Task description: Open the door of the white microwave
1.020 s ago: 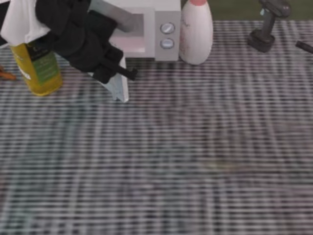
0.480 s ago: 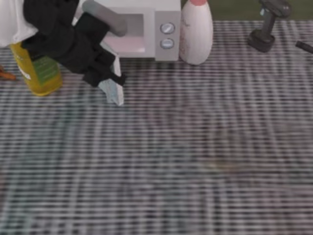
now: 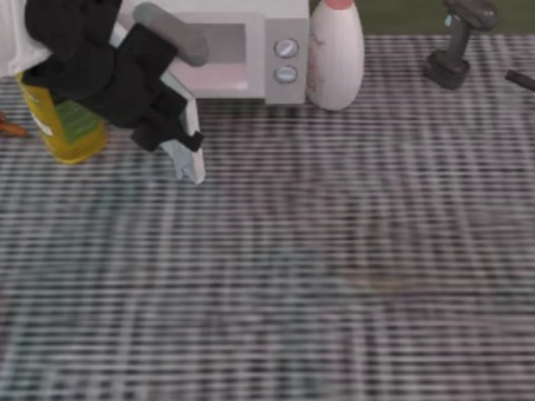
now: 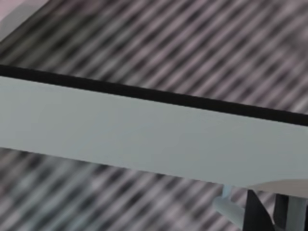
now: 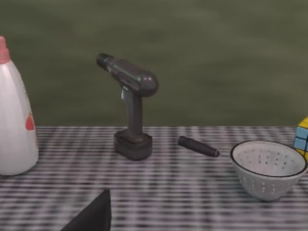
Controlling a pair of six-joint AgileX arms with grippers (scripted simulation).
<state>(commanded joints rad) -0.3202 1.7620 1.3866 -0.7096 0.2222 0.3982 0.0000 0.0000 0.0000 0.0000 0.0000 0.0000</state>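
Observation:
The white microwave [image 3: 280, 25] stands at the back of the table, left of centre, its two knobs [image 3: 286, 61] facing front and its pale inside showing. The door [image 3: 193, 134] is swung far out and is seen edge-on, reaching toward the table's front. In the left wrist view its edge [image 4: 144, 130] is a pale band across the picture. My left gripper [image 3: 171, 138] is at the door's outer end, shut on the door by its handle [image 4: 231, 211]. My right arm is out of the top view; only a dark bit of its gripper [image 5: 91, 216] shows.
A yellow bottle [image 3: 67, 125] stands just left of my left arm. A white pink-capped bottle [image 3: 336, 54] stands right of the microwave. Farther right are a dark drill [image 3: 456, 42], a small black rod [image 5: 198, 146], a white colander bowl [image 5: 267, 168] and a coloured cube [image 5: 303, 134].
My left gripper has moved left and slightly toward the table's front, carrying the door's free end with it. The door now stands wider open. The right arm has not moved.

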